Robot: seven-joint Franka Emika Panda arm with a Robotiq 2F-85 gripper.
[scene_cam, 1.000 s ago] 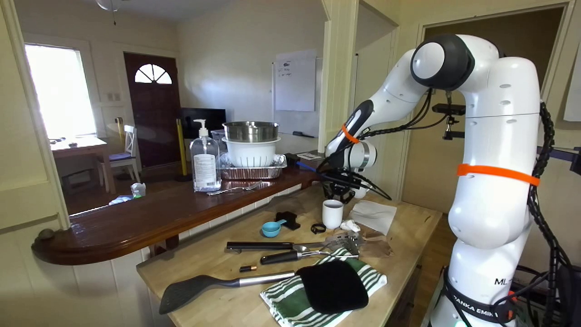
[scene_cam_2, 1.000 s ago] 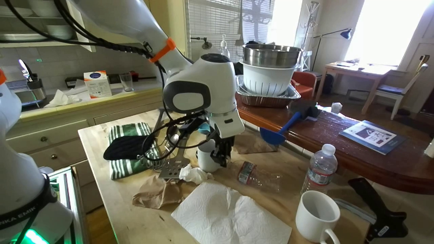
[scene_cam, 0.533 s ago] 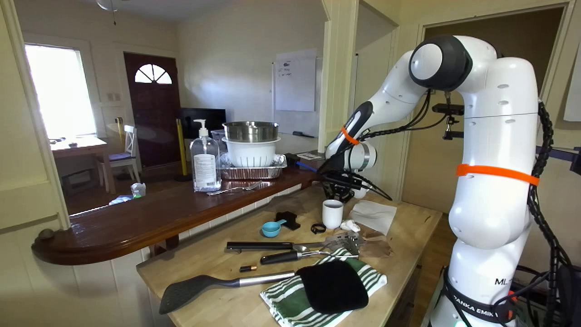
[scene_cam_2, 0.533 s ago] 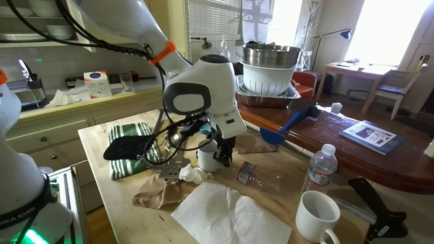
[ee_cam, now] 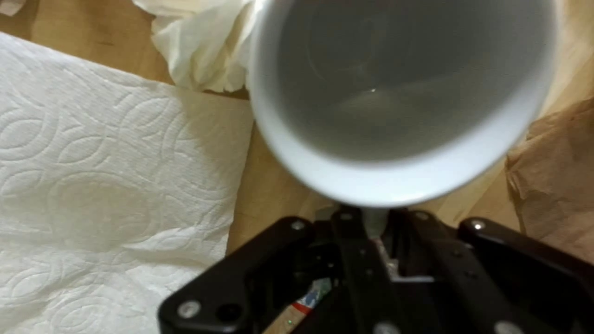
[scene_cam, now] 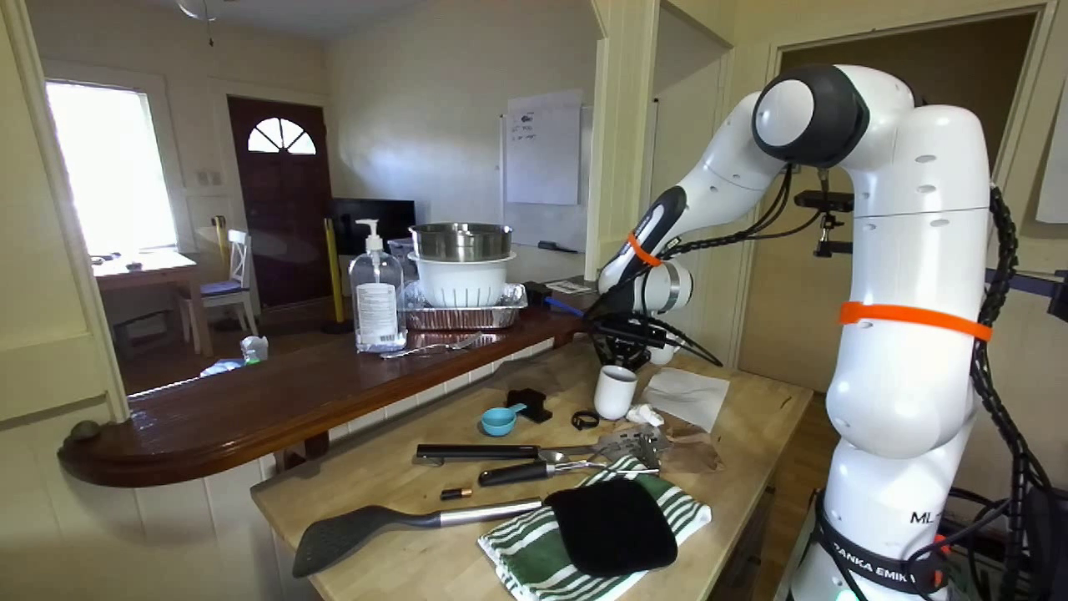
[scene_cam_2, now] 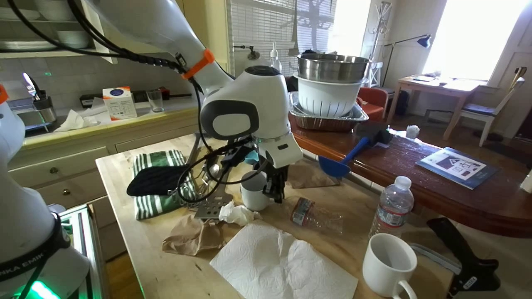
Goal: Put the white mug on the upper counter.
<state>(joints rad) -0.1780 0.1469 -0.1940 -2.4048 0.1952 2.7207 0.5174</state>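
My black claw [ee_cam: 377, 218] is clamped on the handle [ee_cam: 375, 226] of the small white ceramic mug [scene_cam: 616, 396]. The mug leans slightly, lower than the glossy reddish-brown wooden counter [scene_cam: 275, 401].

Two white mugs [scene_cam_2: 252, 198] are in sight, along with two clear water bottles [scene_cam_2: 391, 207] and one pump bottle [scene_cam: 377, 309]. Brown paper pieces [scene_cam_2: 195, 236] come to two, and spatulas [scene_cam: 359, 526] also to two. Of flat paper towels [scene_cam_2: 286, 261] there is one; of striped cloths [scene_cam: 534, 542], one; of black pot holders [scene_cam: 613, 526], one. Kitchen pieces that come singly: one steel bowl [scene_cam_2: 332, 69], one white colander [scene_cam_2: 328, 99], one teal measuring cup [scene_cam: 498, 424], one blue ladle [scene_cam_2: 334, 167] and one drinking glass [scene_cam_2: 155, 101]. There is one booklet [scene_cam_2: 457, 167] and one white-and-orange carton [scene_cam_2: 119, 104]. The arm [scene_cam: 914, 259] carries two orange bands [scene_cam: 914, 320]. The room adds one dark red door [scene_cam: 284, 209] and one desk lamp [scene_cam_2: 424, 42] with a blue shade.
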